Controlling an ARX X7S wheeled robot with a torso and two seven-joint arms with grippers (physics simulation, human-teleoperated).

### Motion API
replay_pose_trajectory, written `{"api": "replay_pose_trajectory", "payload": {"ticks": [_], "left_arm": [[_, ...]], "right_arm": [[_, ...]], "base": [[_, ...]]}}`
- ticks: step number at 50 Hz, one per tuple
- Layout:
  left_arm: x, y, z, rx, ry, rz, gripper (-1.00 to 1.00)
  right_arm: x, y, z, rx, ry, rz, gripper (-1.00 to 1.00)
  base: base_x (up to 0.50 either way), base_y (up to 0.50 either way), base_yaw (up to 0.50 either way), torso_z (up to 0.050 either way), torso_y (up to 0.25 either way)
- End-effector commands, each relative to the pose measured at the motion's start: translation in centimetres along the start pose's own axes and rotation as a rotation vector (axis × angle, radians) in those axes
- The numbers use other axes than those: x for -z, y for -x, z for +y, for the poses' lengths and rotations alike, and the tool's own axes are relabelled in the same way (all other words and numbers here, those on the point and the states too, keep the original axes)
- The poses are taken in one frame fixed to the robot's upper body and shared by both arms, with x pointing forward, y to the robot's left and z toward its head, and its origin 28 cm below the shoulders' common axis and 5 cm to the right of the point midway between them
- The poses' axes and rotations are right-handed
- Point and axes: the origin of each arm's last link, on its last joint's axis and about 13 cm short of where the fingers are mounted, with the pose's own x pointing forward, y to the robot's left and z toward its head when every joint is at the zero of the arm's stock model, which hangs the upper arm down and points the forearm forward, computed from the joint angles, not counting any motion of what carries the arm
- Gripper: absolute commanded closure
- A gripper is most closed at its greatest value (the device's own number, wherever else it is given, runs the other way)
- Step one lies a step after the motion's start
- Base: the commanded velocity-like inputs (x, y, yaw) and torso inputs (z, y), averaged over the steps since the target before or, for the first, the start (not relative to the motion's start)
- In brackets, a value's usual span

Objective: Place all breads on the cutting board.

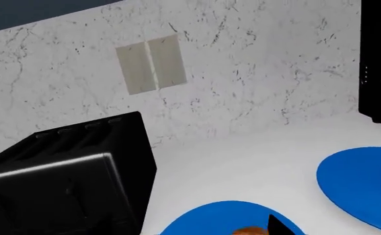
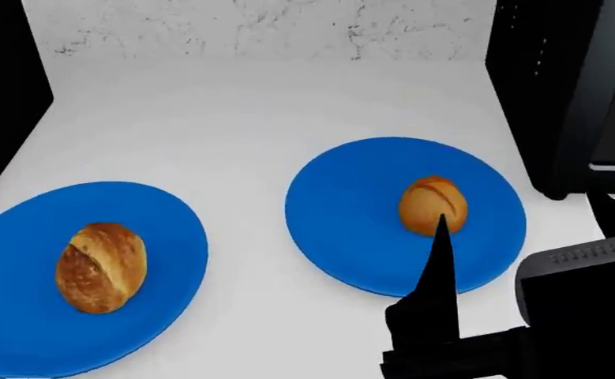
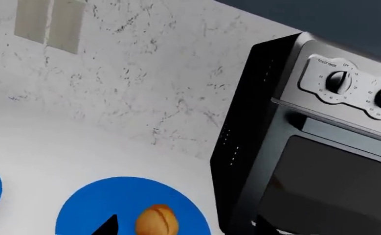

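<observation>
The larger oval loaf (image 2: 101,267) lies on the left blue plate (image 2: 170,229); its edge shows in the left wrist view (image 1: 249,230). The smaller round roll (image 2: 433,204) lies on the right blue plate (image 2: 339,205) and shows in the right wrist view (image 3: 156,221). My right gripper (image 2: 515,208) hovers over that plate, open and empty, with one finger (image 2: 440,260) just beside the roll. My left gripper (image 1: 197,233) is above the loaf's plate (image 1: 216,215). One fingertip (image 1: 278,226) shows, set wide from centre. The cutting board is out of view.
A black toaster (image 1: 59,181) stands left of the plates (image 2: 1,87). A black toaster oven with knobs (image 3: 321,147) stands at the right (image 2: 560,95). A marble backsplash (image 2: 265,28) with a switch plate (image 1: 151,63) closes the white counter (image 2: 244,118) behind.
</observation>
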Motion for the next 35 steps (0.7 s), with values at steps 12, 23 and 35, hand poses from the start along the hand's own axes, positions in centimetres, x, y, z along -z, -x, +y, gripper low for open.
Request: {"api": "replay_pose_trajectory", "payload": {"ticks": [12,23,35], "left_arm": [[0.02,0.03,0.08,-0.004,0.009,-0.002,-1.00],[0.11,0.14,0.07,-0.004,0.005,0.001,-1.00],[-0.06,0.07,0.00,0.000,0.002,-0.004,-1.00]], "right_arm": [[0.10,0.06,0.13,0.003,-0.009,0.002,-1.00],[0.11,0.10,0.15,0.003,-0.021,-0.001,-1.00],[0.10,0.09,-0.04,0.016,-0.024,0.006,-1.00]], "base": [[0.34,0.00,0.00,0.050,0.000],[0.22,0.00,0.00,0.050,0.000],[0.17,-0.01,0.00,0.050,0.000]]}}
